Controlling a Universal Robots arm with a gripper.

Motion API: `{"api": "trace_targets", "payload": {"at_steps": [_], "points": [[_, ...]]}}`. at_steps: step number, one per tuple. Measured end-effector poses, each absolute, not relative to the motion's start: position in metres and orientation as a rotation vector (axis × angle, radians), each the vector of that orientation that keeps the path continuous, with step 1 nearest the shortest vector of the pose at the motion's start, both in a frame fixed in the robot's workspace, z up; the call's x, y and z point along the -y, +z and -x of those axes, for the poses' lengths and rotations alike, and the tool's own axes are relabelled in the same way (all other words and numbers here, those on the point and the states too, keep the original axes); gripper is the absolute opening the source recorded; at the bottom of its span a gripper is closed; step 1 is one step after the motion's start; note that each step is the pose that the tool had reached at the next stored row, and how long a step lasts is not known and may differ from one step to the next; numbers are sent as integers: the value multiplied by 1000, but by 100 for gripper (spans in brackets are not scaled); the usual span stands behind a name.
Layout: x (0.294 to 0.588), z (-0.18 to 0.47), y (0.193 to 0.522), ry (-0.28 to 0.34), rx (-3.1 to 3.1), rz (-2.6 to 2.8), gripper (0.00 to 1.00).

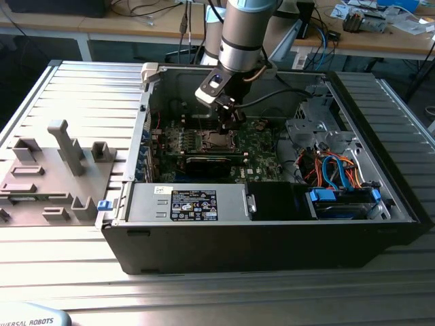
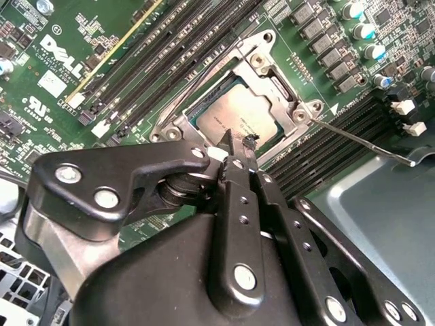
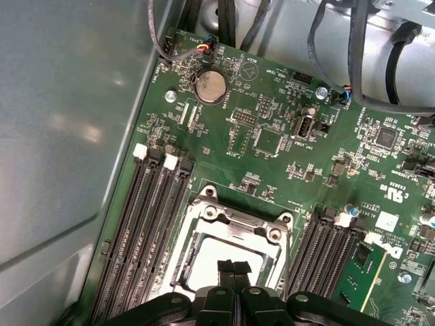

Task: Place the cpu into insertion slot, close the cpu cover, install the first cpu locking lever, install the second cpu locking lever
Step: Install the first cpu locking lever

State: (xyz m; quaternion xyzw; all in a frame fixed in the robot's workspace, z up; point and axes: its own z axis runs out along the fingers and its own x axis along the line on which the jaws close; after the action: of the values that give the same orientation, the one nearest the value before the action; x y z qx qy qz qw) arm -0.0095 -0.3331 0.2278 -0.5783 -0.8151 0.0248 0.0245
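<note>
The cpu lies flat in the insertion slot on the green motherboard, its silver-grey top showing. The cpu cover, a silvery frame, lies down around it; in the first wrist view the cpu cover frames the cpu. One thin locking lever sticks out from the socket corner across the memory slots. My gripper hangs just above the socket's edge, fingers shut together with nothing between them. It also shows as the gripper and the gripper inside the case.
Black memory slots flank the socket on both sides. Cables hang over the board's far edge. The case wall rises close by. A power supply and drive bay fill the case front. A grey fixture stands outside.
</note>
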Motion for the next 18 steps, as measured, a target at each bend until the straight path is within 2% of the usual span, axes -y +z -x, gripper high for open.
{"api": "trace_targets", "payload": {"at_steps": [18], "points": [[333, 10, 228, 79, 2564, 1730, 11]]}}
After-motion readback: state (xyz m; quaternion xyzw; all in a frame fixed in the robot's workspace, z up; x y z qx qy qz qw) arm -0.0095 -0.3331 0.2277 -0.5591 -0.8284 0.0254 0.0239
